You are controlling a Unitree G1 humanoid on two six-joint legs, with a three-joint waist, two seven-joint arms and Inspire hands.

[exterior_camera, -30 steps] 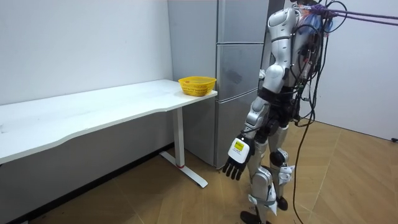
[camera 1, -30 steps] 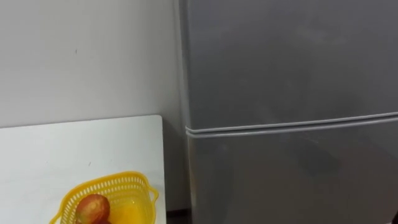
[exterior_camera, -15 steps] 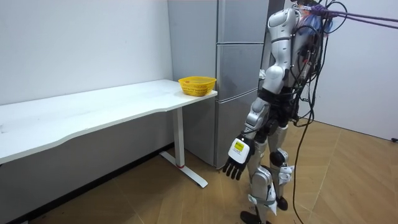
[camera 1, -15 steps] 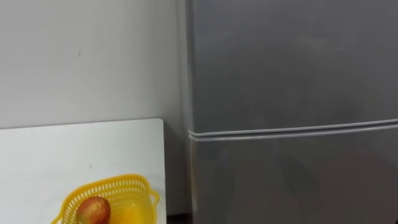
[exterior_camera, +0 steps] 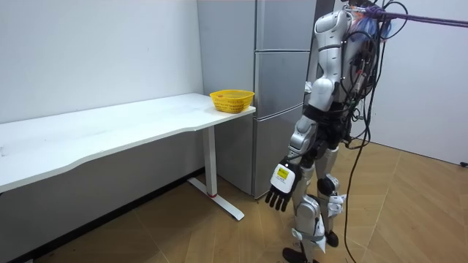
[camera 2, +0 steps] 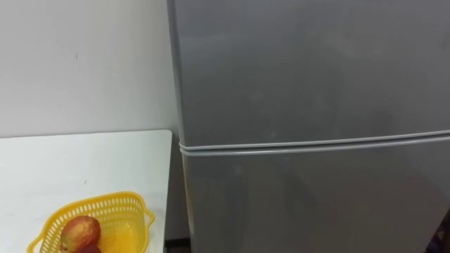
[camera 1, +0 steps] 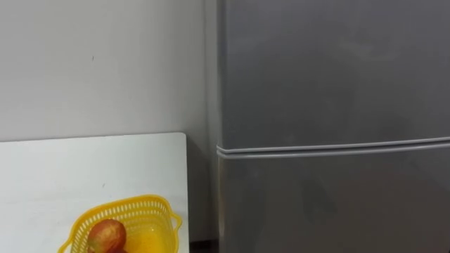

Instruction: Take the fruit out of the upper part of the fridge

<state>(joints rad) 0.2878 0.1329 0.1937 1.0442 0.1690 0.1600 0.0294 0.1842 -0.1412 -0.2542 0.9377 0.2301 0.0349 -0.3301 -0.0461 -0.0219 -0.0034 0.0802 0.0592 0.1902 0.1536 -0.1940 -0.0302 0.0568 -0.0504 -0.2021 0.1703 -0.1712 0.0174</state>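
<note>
Since the upper fridge door (camera 1: pixel 330 70) is closed, left hand (exterior_camera: pixel 280 188) hangs released, empty; basket (camera 1: pixel 151 211) at worktop (camera 1: pixel 70 169) corner.

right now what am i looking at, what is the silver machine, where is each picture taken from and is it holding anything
The machine is a two-legged humanoid robot with two arms and fingered hands. The room view comes from a camera standing in the room and shows the robot standing before a grey fridge. The two eye views come from a stereo camera on its head. They face the fridge's upper door and lower door, both shut. To the robot's left is a white table with a yellow basket holding a reddish fruit. Its left hand hangs open at its side, holding nothing.
</note>
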